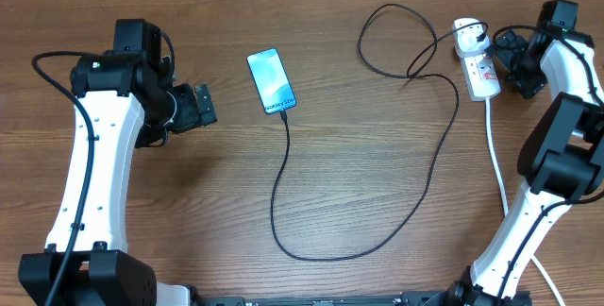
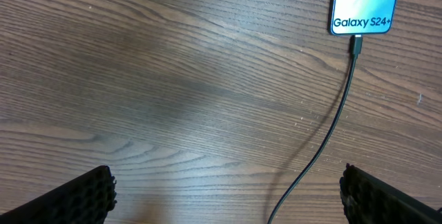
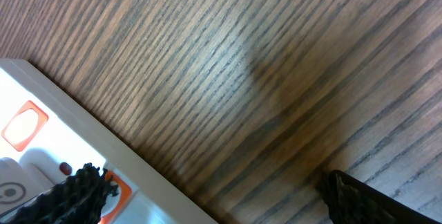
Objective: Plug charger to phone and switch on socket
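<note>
The left arm, white with black joints, rises from its base and bends at the elbow, the wrist turned so the left pincer points almost straight down at the table. Its jaws stand wide apart. In the wrist view its ribbed black fingertips sit at the two bottom corners. The right arm climbs from its base, folds at the elbow and carries the right pincer ahead of it, aimed inward. These jaws are also spread wide, with the dark fingertips low at either side of its wrist view. Neither pincer grips anything.
</note>
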Controlling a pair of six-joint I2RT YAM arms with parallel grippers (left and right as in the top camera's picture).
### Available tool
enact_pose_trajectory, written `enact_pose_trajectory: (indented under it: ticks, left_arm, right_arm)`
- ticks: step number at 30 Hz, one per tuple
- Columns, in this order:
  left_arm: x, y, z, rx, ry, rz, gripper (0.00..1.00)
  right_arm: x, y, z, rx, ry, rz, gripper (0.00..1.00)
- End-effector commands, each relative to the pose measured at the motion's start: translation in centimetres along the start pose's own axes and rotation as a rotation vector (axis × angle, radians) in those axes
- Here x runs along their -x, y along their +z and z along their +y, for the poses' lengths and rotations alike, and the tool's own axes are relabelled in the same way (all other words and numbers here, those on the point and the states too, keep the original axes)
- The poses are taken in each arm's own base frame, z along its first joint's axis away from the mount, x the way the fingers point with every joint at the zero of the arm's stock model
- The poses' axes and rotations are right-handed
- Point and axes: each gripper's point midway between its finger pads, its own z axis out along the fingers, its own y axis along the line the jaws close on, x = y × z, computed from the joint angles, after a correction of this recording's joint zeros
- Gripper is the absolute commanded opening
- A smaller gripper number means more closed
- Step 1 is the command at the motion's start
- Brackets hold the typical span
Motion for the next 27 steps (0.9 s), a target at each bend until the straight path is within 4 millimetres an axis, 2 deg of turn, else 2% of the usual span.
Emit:
enact_pose_trajectory:
  ticks: [1,8,27]
  left_arm:
    - [-0.1,0.2,0.4,0.010,-0.016,0.003,1.00]
    - [-0.1,0.2,0.4,0.010,-0.016,0.003,1.00]
    - [-0.1,0.2,0.4,0.010,-0.016,0.003,0.99]
  right_arm:
    - [-1.6,1.5,-0.3,-0.002,-0.002,0.044,1.00]
    - [-2.1,1.4,0.9,0.068,-0.010,0.074,1.00]
    - [-2.7,1.5,0.5,0.054,-0.033,0.098,1.00]
